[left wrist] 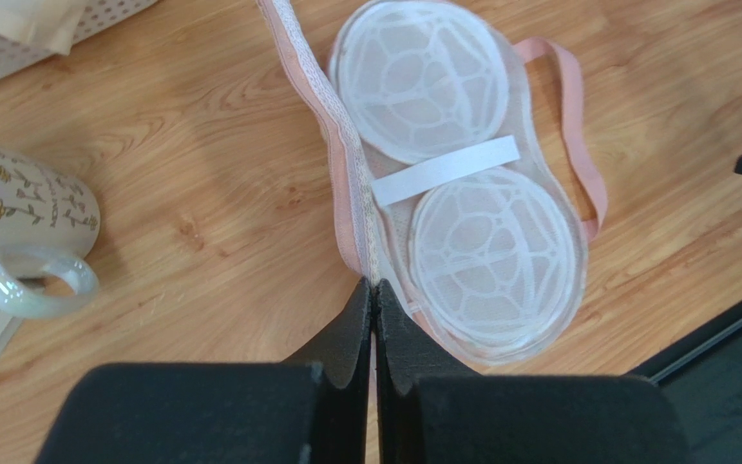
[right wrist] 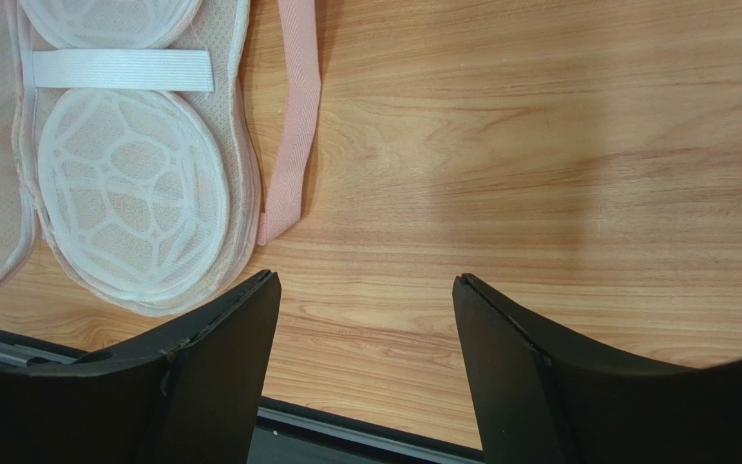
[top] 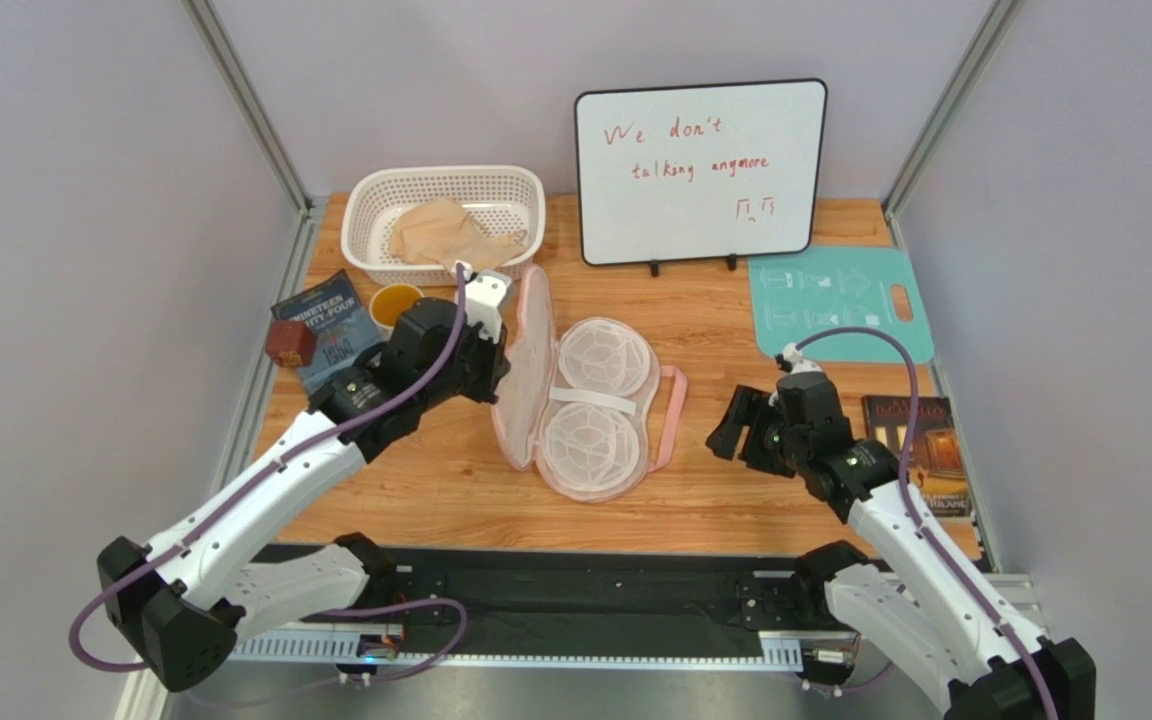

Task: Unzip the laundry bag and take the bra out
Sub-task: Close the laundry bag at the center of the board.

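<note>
Bag [top: 594, 435] lies unzipped, left gripper [left wrist: 374, 286] pinched shut on its raised pink-trimmed flap, right gripper [right wrist: 365, 279] hanging wide open alongside, bra [top: 444, 234] in the basket [top: 369, 210].

A: laundry bag [top: 582, 393]?
B: Unzipped, on the tabletop [top: 432, 480] with its flap raised.
A: bra [top: 440, 233]?
B: In the white basket [top: 447, 192], back left.
A: right tool [top: 742, 429]?
B: Jaws wide, near the laundry bag, apart from it.

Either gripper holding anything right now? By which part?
The left gripper is shut on the laundry bag, pinching the pink zipper trim of its opened flap. The right gripper is open, holding nothing.
</note>
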Controlling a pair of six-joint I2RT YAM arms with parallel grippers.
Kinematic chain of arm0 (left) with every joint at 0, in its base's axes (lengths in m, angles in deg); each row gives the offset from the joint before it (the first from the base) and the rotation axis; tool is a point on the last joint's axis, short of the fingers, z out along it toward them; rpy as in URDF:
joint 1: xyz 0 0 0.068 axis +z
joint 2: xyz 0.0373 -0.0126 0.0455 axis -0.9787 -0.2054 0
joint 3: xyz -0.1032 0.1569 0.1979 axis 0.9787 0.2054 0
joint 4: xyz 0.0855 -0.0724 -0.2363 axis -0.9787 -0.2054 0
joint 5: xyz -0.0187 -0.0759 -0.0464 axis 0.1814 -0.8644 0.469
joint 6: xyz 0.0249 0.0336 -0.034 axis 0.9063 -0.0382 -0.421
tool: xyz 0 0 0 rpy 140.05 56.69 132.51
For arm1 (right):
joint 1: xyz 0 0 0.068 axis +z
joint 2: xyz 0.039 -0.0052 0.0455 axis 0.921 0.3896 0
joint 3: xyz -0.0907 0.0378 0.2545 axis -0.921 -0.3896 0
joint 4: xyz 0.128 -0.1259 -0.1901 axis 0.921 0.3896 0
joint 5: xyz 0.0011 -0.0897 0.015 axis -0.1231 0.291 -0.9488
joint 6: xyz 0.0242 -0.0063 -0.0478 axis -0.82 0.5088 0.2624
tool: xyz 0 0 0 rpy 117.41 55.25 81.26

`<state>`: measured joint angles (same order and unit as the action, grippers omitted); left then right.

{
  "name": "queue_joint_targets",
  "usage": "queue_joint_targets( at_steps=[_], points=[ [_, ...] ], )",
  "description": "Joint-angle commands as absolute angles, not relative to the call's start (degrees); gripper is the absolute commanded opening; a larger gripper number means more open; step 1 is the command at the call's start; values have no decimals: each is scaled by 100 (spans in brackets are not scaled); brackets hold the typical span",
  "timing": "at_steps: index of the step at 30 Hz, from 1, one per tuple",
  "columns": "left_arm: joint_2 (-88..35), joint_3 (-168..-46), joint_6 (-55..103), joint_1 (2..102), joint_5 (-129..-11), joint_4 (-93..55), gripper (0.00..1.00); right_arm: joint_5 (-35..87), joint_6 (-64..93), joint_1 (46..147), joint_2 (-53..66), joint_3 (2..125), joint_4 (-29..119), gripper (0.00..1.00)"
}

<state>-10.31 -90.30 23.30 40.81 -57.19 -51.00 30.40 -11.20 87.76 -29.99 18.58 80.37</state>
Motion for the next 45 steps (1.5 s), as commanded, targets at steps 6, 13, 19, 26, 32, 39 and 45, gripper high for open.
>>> queue_joint_targets(
  at_steps=[6,13,19,26,32,39,45],
  points=[
    [-1912,-9808,2693,3184,-5380,-5295,0,2883,-1184,8746,-3117,1928,7703,73],
    [-2589,-10045,2667,2639,-5099,-5286,0,2857,-1211,8755,-3143,1858,7668,73],
    [-3222,-10256,2535,2234,-5046,-5146,0,2848,-1211,8755,-3170,1822,7668,73],
    [-3916,-10704,2342,1918,-5037,-5076,0,2831,-1211,8755,-3205,1787,7686,73],
    [-4400,-10897,2069,1847,-5177,-5023,0,2822,-1193,8755,-3214,1761,7703,73],
    [-4918,-11073,1701,1785,-5353,-4795,0,2813,-1184,8755,-3249,1761,7712,73],
    [-5164,-11205,1472,1777,-5494,-4583,0,2839,-1149,8746,-3293,1770,7791,73]
  ],
)
